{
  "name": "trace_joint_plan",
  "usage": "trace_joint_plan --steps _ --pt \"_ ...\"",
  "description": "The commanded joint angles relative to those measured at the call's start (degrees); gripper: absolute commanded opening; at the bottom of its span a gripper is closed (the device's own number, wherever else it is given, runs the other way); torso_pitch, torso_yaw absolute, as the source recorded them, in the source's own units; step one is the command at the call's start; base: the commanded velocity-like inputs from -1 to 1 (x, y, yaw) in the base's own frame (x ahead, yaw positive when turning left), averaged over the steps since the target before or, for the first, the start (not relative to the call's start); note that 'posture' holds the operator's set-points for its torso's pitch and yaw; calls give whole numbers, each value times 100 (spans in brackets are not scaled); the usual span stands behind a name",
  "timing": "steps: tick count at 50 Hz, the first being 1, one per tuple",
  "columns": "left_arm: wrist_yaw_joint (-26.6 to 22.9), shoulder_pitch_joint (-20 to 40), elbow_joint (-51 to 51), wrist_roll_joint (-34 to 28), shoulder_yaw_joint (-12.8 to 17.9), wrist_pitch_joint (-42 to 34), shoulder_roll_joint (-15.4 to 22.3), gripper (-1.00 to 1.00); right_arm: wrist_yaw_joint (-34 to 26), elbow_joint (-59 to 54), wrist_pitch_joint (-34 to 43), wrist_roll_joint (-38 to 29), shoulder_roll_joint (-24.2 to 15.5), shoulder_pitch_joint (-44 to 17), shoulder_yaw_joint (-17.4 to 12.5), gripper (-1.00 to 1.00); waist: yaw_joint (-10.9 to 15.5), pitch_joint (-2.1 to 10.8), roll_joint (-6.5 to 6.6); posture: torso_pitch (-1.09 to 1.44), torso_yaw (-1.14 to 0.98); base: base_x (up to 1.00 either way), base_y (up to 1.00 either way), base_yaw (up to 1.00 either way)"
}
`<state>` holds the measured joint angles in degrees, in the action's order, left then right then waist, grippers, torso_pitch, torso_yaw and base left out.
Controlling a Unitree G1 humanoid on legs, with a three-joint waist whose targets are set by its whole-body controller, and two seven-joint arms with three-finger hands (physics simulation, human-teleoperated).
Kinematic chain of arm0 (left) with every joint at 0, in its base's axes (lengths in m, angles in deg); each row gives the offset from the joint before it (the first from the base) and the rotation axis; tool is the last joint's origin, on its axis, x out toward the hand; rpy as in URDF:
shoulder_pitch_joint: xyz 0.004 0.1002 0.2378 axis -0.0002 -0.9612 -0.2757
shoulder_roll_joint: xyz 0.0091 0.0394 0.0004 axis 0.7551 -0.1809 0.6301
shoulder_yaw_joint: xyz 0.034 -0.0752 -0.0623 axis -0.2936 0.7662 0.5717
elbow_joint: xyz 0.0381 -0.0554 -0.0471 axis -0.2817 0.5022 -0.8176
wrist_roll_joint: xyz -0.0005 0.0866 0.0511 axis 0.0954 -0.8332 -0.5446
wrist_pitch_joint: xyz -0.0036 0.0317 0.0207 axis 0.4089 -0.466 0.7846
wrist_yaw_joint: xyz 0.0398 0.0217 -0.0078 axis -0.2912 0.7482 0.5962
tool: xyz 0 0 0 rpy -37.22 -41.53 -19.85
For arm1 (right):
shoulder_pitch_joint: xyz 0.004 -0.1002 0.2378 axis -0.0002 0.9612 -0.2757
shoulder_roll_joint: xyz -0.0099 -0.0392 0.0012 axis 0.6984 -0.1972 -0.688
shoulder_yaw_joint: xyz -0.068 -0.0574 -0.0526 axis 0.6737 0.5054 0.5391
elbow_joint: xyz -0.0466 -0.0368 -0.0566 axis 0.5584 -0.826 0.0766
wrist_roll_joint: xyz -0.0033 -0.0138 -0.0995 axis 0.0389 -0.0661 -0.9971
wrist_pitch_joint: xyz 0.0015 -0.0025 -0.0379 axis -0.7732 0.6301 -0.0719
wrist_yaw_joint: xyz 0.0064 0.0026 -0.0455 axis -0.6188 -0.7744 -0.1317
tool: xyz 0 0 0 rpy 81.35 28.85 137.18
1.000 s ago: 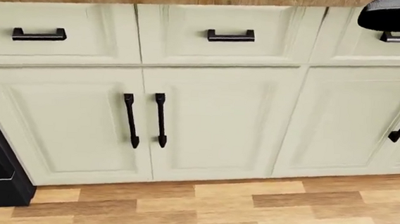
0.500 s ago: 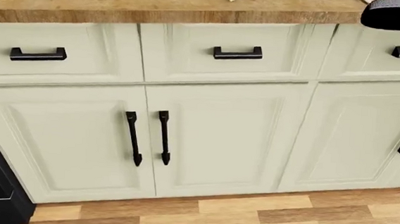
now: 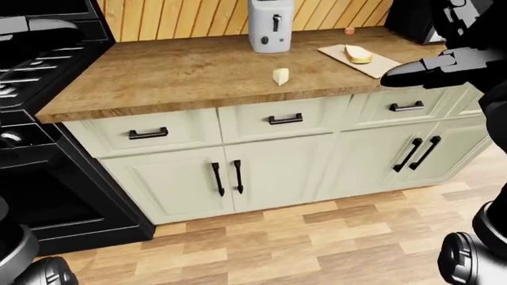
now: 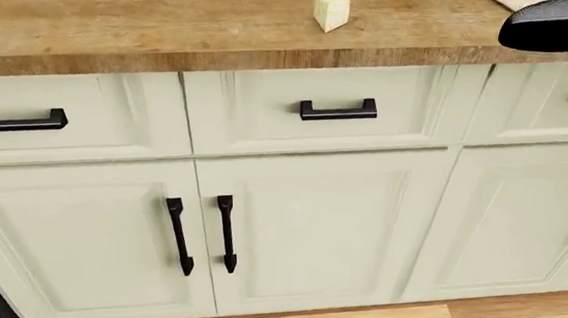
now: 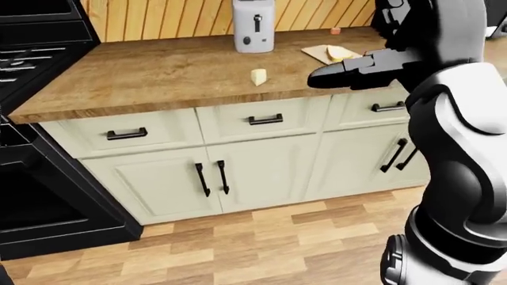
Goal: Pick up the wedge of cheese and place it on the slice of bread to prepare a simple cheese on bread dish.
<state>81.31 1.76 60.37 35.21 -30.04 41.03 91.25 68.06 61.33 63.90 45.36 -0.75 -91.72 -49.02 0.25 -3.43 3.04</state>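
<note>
Far left in the left-eye view stands the black stove [image 3: 35, 71], butted against the left end of the wooden countertop [image 3: 174, 71]. Below the counter run pale green drawers [image 3: 150, 132] and cabinet doors [image 3: 226, 178] with black handles, and wood plank flooring [image 3: 301, 237] below those.

The wedge of cheese [image 3: 280, 76] sits upright on the countertop, close to its near edge, about midway along it. Up the view from it, against the wooden slat wall, stands a white toaster [image 3: 270, 25], well apart from the cheese. To the right lies a pale cutting board [image 3: 372, 64] set at an angle, and the slice of bread [image 3: 359, 54] rests on it, toward the board's upper end. A small reddish item [image 3: 349, 30] sits near the wall beyond the board; I cannot tell what it is.

My right hand [image 5: 345, 74] hangs over the near edge of the countertop, to the right of the cheese and just below the board in the right-eye view. Its fingers reach out flat toward the left, unclenched, with nothing in them, and they are clear of the cheese. My left hand shows at the upper left edge of the left-eye view.
</note>
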Motion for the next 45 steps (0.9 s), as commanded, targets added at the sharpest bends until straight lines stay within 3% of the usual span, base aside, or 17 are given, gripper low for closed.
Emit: trace_joint_plan --steps 1,7,8,9,10,11,18,22,23,26,28,33,34,36,37,42,45 --pt "-38 170 -154 -12 30 204 90 100 48 96 -217 -87 -109 -184 -172 100 -23 118 5 0 0 28 0 0" --pt "-53 172 -134 -27 33 209 91 100 32 86 -233 -112 -95 -179 -163 100 72 114 -422 0 0 29 0 0" --pt "-55 173 -130 -26 39 209 93 100 32 87 -231 -113 -90 -181 -165 100 87 173 -584 0 0 29 0 0" --pt "-57 172 -124 -26 42 212 94 100 38 98 -216 -110 -87 -187 -167 100 107 248 -608 0 0 29 0 0" --pt "-56 172 -128 -24 45 207 98 100 37 100 -217 -115 -88 -186 -166 100 34 121 -536 0 0 28 0 0" --pt "-56 171 -124 -24 44 210 95 100 38 109 -209 -110 -83 -188 -169 100 62 77 -627 0 0 29 0 0" --pt "-62 138 -112 -16 62 244 86 100 38 153 -181 -90 -84 -169 -213 100 -54 55 -290 0 0 29 0 0" --pt "-38 143 -149 2 62 207 95 100 58 21 -267 -178 -82 -153 -163 100 -106 163 115 0 0 12 0 0" --pt "-30 145 -164 10 65 190 100 100 71 15 -245 -196 -85 -160 -161 100 -141 125 -38 0 0 0 0 0" --pt "-25 149 -163 16 61 190 102 100 130 -21 -212 -369 -109 -184 -105 100 -113 44 52 0 0 0 0 0" --pt "-27 146 -159 11 59 195 106 100 105 -30 -213 -479 -100 -169 -65 100 -91 -11 -11 0 0 0 0 0" --pt "-49 146 -118 -26 35 240 93 100 53 20 -129 -535 -48 -219 -95 100 -26 -55 -477 0 0 0 0 0" --pt "-46 149 -132 -21 44 221 96 100 24 15 -151 -528 -24 -209 -115 100 -19 -48 -291 0 0 0 0 0" --pt "-45 152 -140 -18 51 210 101 100 -7 15 -157 -554 -23 -203 -99 100 -20 67 -287 0 0 0 0 0" --pt "-50 138 -133 -53 29 232 96 100 -40 54 -138 -540 -3 -199 -80 100 -17 219 -267 0 0 0 0 8" --pt "-65 141 -120 -78 36 233 79 100 -81 39 -137 -600 37 -202 -66 100 -23 207 -317 0 0 0 0 10" --pt "-68 145 -123 -89 29 232 74 100 -94 59 -116 -609 56 -211 -74 100 -15 149 -144 0 0 0 0 16"
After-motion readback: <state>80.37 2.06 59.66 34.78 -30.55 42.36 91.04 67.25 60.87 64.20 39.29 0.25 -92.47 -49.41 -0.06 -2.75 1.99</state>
